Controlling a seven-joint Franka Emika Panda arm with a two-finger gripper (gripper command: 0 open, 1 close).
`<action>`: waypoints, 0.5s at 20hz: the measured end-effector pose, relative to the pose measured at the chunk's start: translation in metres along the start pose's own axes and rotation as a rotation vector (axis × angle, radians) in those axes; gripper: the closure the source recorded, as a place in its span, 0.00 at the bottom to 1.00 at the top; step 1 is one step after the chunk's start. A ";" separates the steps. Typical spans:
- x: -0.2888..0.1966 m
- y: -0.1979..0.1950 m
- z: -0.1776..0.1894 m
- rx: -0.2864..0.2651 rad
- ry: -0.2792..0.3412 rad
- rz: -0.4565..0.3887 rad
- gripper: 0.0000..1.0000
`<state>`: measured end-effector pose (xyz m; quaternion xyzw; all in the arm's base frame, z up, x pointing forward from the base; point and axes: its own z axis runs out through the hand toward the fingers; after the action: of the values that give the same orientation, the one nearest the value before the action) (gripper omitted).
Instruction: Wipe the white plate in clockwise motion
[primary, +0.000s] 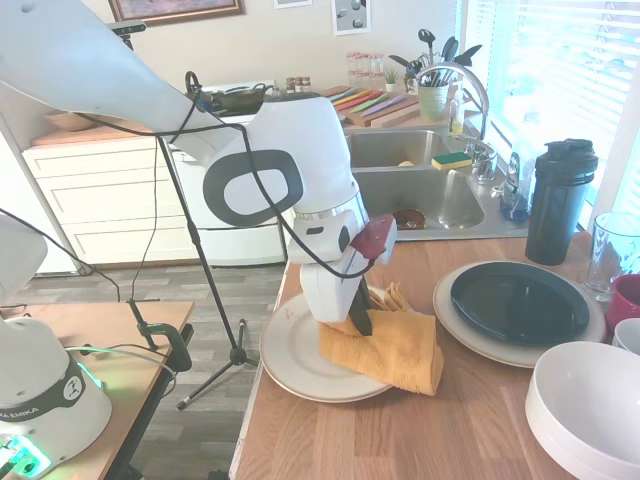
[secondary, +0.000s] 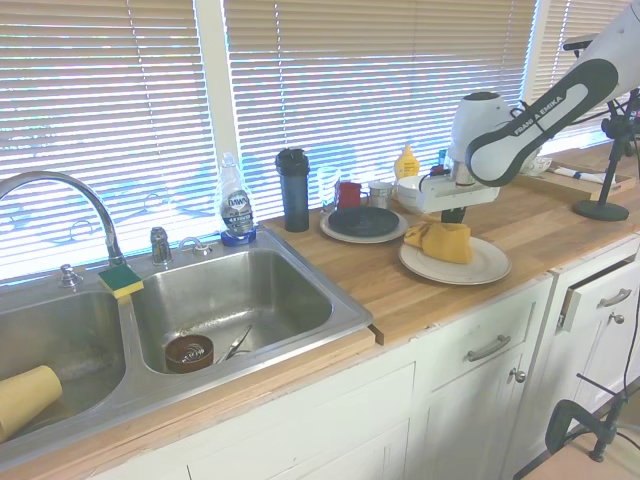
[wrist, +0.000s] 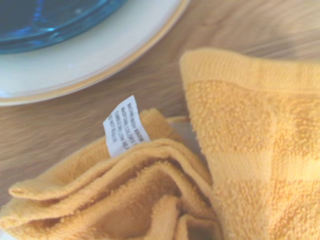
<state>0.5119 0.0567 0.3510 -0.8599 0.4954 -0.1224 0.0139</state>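
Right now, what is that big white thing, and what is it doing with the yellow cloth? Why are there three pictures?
The big white thing is a robot arm. At its end is a pincer with two fingers. It presses a yellow cloth onto the white plate to wipe it; whether it pinches the cloth cannot be seen.

Two pictures come from cameras standing in the kitchen, on opposite sides of the arm. The third is from a small camera on the arm's wrist, so it sees the cloth and its little white label up close.

Also on the wooden counter: a dark plate on a cream one, white bowls, a black bottle. The sink is nearby.
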 end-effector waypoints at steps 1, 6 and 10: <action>0.003 0.001 0.000 -0.001 0.001 0.006 1.00; 0.011 0.009 -0.002 -0.004 0.006 0.021 1.00; 0.012 0.025 -0.011 -0.010 0.010 0.015 1.00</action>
<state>0.4938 0.0348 0.3604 -0.8556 0.5026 -0.1240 0.0082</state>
